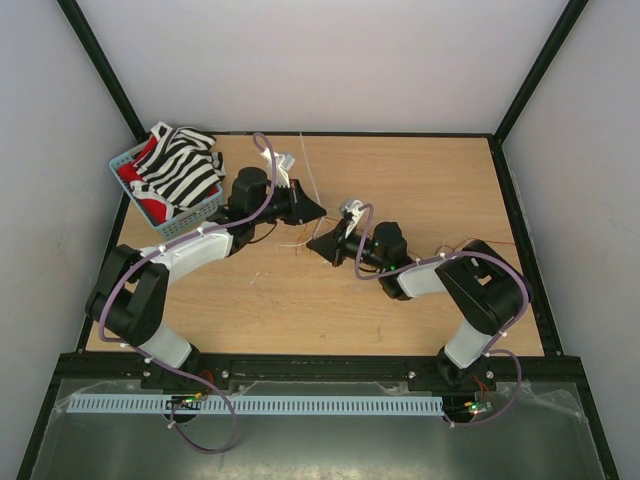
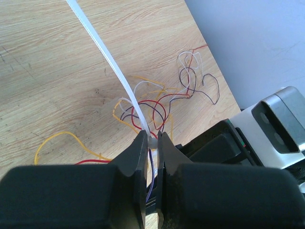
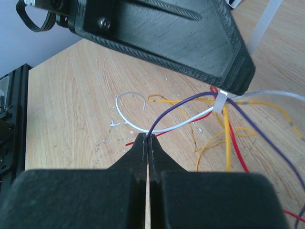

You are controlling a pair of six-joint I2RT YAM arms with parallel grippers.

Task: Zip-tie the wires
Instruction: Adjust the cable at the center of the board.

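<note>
The zip tie (image 2: 109, 57) is a whitish strip rising up and to the left from my left gripper (image 2: 152, 138), which is shut on its head end. A purple strand also runs down between those jaws. The wires (image 2: 157, 102), thin red, yellow, white and purple strands, lie tangled on the wood just beyond. My right gripper (image 3: 148, 137) is shut on the end of a purple wire (image 3: 190, 101). From above, the left gripper (image 1: 318, 212) and right gripper (image 1: 315, 246) point at each other, close together, with the zip tie (image 1: 310, 170) slanting toward the back.
A blue basket (image 1: 195, 215) holding a black-and-white striped cloth (image 1: 180, 170) stands at the back left. More loose wire strands (image 1: 470, 245) trail to the right behind the right arm. Black frame rails border the wooden table (image 1: 420, 180).
</note>
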